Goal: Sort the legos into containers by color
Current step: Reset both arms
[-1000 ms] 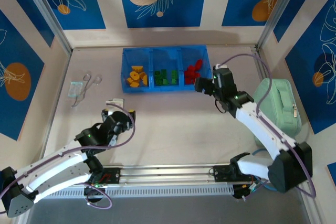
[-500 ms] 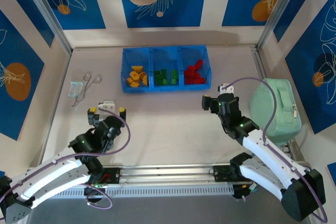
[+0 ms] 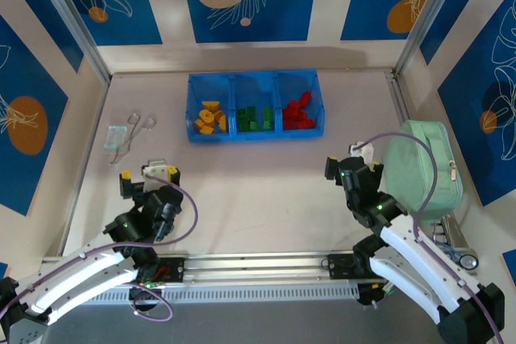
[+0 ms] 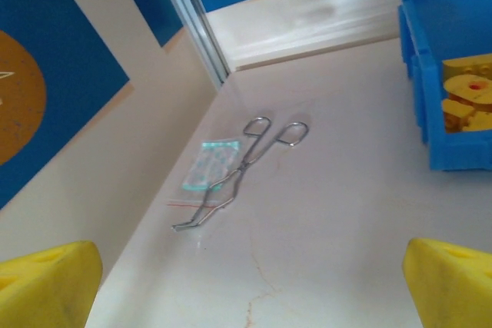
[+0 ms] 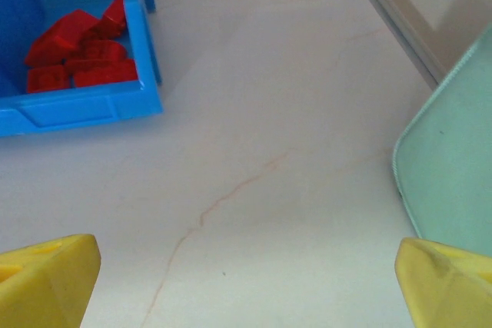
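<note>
Two pincers sit low by the arm bases. The left pincer [image 3: 150,176] and the right pincer [image 3: 349,159] both have their fingers wide apart and hold nothing. Farther back, the blue tray [image 3: 274,136] holds yellow-orange legos [image 3: 210,117] on the left, green legos [image 3: 254,118] in the middle and red legos [image 3: 298,112] on the right. I think the sorting is done. The good way to finish is to park slowly and not bump the mint pouch [image 3: 423,167].

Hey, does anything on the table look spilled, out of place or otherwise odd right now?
Nothing looks spilled. The yellow-orange legos, green legos and red legos each sit in their own compartment of the blue tray. The only strays are metal forceps and a small packet lying on the table left of the tray.
</note>
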